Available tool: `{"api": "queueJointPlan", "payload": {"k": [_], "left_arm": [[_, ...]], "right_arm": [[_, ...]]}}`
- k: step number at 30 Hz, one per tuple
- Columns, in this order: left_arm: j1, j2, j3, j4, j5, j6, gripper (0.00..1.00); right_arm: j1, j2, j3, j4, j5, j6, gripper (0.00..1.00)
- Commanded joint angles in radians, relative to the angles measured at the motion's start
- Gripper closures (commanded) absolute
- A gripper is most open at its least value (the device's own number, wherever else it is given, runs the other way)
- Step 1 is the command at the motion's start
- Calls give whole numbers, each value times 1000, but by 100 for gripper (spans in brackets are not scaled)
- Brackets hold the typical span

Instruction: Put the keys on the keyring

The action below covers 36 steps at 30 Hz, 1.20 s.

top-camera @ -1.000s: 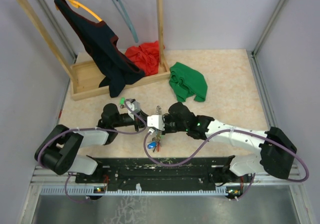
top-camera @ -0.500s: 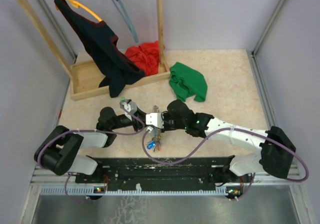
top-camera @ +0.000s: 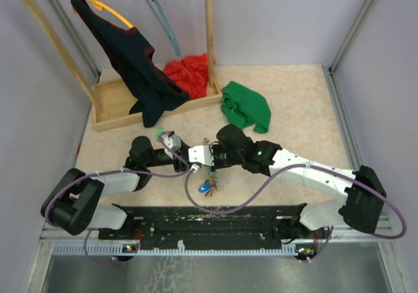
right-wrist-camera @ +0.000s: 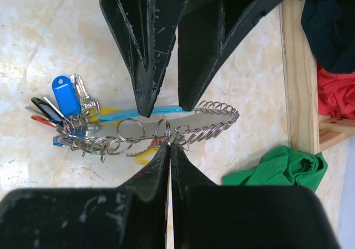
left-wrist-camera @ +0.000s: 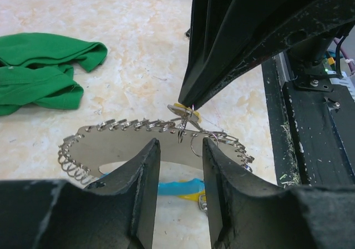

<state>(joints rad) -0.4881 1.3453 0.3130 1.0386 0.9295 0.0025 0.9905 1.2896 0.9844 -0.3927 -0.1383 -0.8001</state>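
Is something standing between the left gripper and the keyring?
Nothing visible does. The keyring sits right at the open fingertips of the left gripper; the right gripper pinches it from the opposite side.

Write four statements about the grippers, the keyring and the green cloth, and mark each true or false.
1. The left gripper has its jaws apart. True.
2. The right gripper is open and clear of the keyring. False: its fingers are shut, pinching the keyring's wire.
3. The green cloth hangs on the wooden rack. False: it lies on the table, to the right of the rack's base.
4. A blue-tagged key sits in the cluster at one end of the keyring. True.
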Motion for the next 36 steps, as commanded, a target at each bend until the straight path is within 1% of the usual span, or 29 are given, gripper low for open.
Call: {"api": "queueJointPlan", "payload": {"k": [1,7,14,19,22,24,27,33,36], "left_arm": [[3,7,60,-82,69,67,58],[-3,44,101,-114,94,74,64],[-25,80,128,-155,98,95,66],[-40,92,138,-170,90,103,72],[-42,94,142,-171,83,104,79],[-43,90,143,-169,79,100,86],[-43,78,135,-157,61,92,99],[-40,39,72,-51,-14,31,100],[-40,31,59,-23,-27,1,100]], "right_arm": [[2,-9,77,23,-37,-21,100],[2,0,81,24,-44,-21,100],[2,4,81,30,-49,-21,100],[3,4,82,31,-50,-20,100],[2,4,82,29,-56,-19,100],[2,4,83,24,-57,-15,100],[2,-3,74,13,-46,-5,100],[1,-79,-14,8,52,49,100],[1,-92,-55,5,62,79,100]]}}
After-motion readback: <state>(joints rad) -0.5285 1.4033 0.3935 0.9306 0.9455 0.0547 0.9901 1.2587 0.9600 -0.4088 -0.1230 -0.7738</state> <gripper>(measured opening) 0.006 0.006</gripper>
